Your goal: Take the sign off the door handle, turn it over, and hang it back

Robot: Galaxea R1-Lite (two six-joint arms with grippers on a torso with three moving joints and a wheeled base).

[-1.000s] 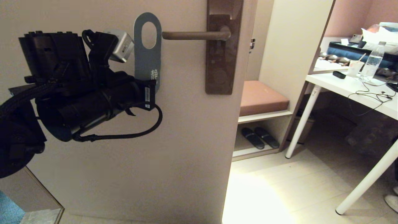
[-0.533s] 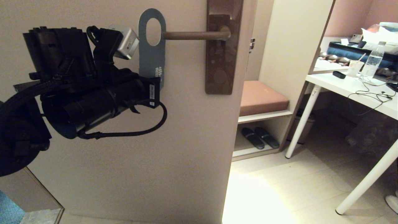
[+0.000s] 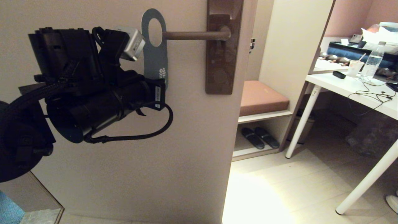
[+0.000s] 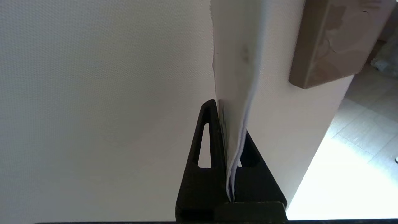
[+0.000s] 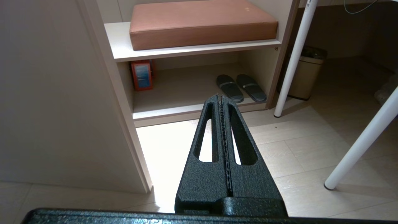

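Note:
The sign (image 3: 155,60) shows its blue side, upright against the door, held by its lower end. Its big hole is level with the free end of the door handle (image 3: 196,35), whose tip meets the hole's right rim; I cannot tell if it has entered. The handle sits on a dark brown plate (image 3: 221,62). My left gripper (image 4: 230,118) is shut on the sign (image 4: 236,62), seen edge-on, with the plate (image 4: 326,46) beyond. In the head view the left wrist (image 3: 102,93) hides the fingers. My right gripper (image 5: 221,96) is shut on nothing, well above the floor.
The pale door (image 3: 124,161) fills the left half. To its right stand a shelf with a brown cushion (image 3: 262,96) and slippers (image 3: 259,137). A white table (image 3: 351,88) with a bottle (image 3: 371,63) and cables stands at the right. A bin (image 5: 306,76) is behind a table leg.
The left gripper has carried the sign to the right and slightly up, bringing its hole from left of the handle's tip up to the tip. The right arm has not moved.

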